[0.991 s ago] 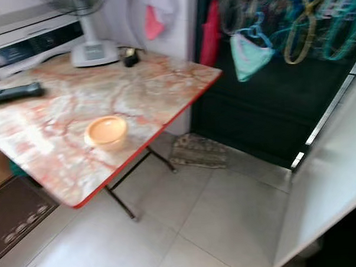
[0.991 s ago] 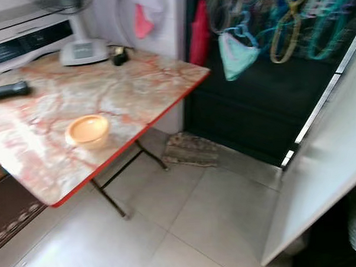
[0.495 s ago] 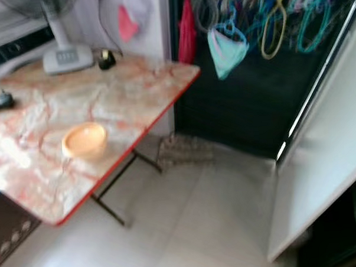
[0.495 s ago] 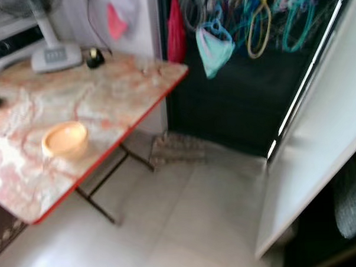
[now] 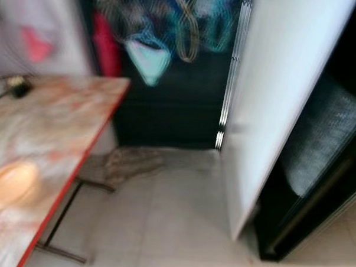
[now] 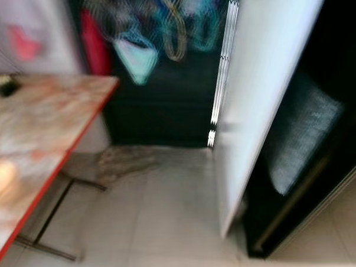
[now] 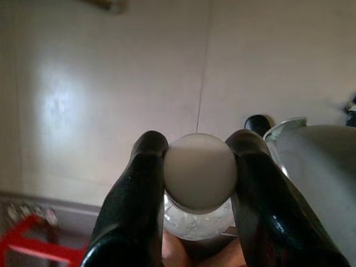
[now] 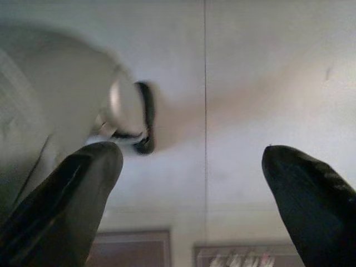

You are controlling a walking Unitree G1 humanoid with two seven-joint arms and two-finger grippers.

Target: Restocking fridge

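Blurred head views throughout. At nine o'clock, a marble-patterned folding table [image 5: 47, 121] with a red edge and dark metal legs, bearing a pale orange bowl [image 5: 11, 181] near its front and a small dark object [image 5: 17, 87] at its far end, too smeared to identify. Behind that, at ten o'clock, a pink cloth [image 5: 37, 44] against a pale wall. At twelve o'clock, a dark doorway hung with tangled coloured hangers [image 5: 188, 21], a mint-green garment [image 5: 148, 59] and something red [image 5: 106, 45] beside it. Just below, at the doorway's foot, a brownish mat [image 5: 132, 162] on the pale tiled floor [image 5: 164, 228]. At two o'clock, the open white door [image 5: 276, 88], seen almost edge-on, with a dark space at three o'clock holding a grey textured bundle [image 5: 323, 136]. In the left wrist view, left gripper [image 7: 199, 167] pinched on a clear bottle [image 7: 199, 222] by its grey cap [image 7: 200, 171], one black finger on each side of the cap, over pale floor tiles, with something red at one corner. In the right wrist view, right gripper [image 8: 192, 161] spread wide and holding nothing, black fingertips [image 8: 92, 167] well apart above the tiles, a silver robot limb with a dark foot nearby.
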